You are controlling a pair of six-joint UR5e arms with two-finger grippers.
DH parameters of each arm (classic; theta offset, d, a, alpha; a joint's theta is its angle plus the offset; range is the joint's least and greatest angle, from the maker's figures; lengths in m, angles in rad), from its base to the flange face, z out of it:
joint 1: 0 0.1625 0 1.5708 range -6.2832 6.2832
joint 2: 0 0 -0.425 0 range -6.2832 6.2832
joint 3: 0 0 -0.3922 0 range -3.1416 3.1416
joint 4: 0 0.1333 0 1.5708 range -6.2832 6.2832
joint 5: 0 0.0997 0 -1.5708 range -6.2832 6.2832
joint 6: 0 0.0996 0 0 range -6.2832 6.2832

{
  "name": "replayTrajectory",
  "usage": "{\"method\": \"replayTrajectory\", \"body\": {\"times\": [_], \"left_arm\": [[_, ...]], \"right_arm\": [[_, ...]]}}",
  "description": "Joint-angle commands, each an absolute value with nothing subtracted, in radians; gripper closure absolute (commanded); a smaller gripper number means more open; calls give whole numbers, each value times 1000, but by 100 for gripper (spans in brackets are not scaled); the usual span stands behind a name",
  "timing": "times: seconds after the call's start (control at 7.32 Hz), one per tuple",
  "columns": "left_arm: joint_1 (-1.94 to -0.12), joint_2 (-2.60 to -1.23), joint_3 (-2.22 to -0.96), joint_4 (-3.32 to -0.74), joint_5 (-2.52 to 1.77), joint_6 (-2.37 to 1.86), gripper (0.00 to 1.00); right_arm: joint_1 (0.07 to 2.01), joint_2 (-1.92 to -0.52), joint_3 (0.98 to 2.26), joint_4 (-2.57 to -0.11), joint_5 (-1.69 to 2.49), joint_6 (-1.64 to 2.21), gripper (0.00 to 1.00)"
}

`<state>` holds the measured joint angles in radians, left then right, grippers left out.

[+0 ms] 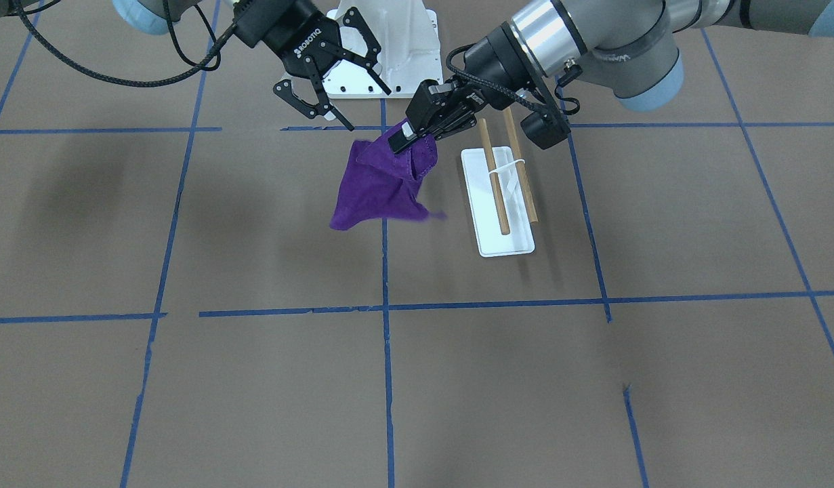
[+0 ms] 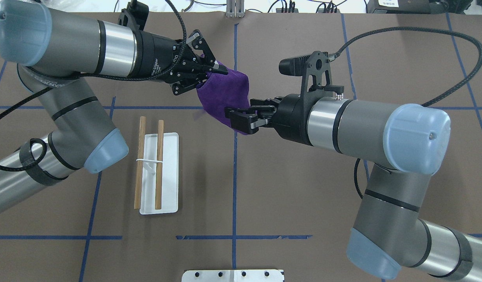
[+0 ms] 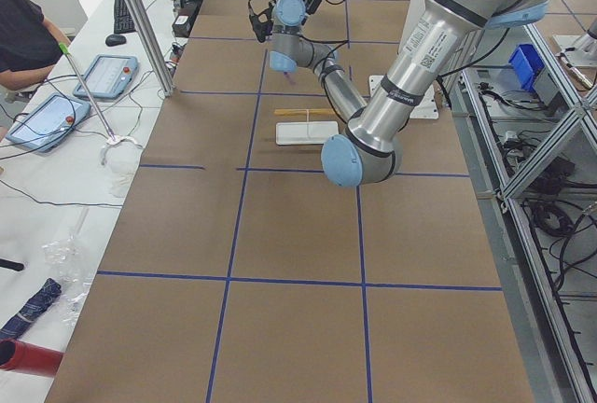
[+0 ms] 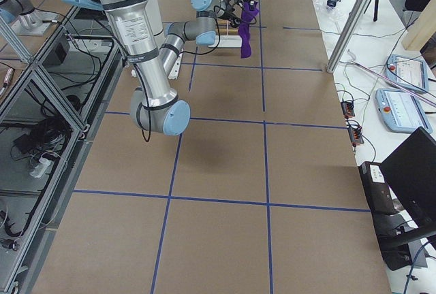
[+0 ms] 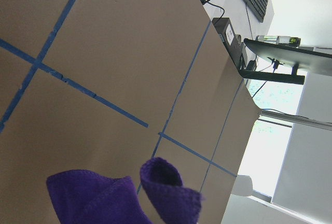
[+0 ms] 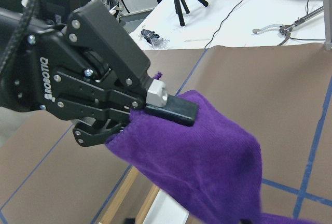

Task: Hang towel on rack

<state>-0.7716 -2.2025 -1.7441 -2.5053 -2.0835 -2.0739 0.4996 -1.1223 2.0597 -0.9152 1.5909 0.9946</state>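
A purple towel [image 1: 383, 183] hangs in the air from my left gripper [image 1: 404, 140], which is shut on its upper edge. It also shows in the overhead view [image 2: 225, 92] and the right wrist view [image 6: 207, 167]. My right gripper [image 1: 369, 108] is open and empty, just beside the towel and facing the left gripper [image 2: 220, 71]. The rack [image 1: 496, 183], two wooden dowels joined by a white band on a flat white base [image 1: 508, 244], stands on the table to the robot's left of the towel. In the overhead view the rack [image 2: 159, 164] lies to the right of the left forearm.
A large white bolted metal pedestal [image 1: 396, 54] stands at the robot's side of the table, behind the grippers. Blue tape lines cross the brown table [image 1: 254, 379]. Operators' tablets and cables lie on the side desk [image 3: 56, 114].
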Motion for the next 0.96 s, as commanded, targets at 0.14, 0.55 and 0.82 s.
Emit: {"method": "replayTrajectory", "body": {"times": [0.14,0.55,0.82], "left_arm": [[-772,-2204,-1747,-2505,-2083,-2083,100],[-770,-2195,-1785,-2497,-1989,-2080,100],[-726,-2166,-1853,-2447,-1866,-2072,100]], "right_arm": [[517,-1375,2207,-917,1603,991,0],[676,-1563,2244,-917,1734,983,0],[887,-1592,2237,-1054,1927,834,0]]}}
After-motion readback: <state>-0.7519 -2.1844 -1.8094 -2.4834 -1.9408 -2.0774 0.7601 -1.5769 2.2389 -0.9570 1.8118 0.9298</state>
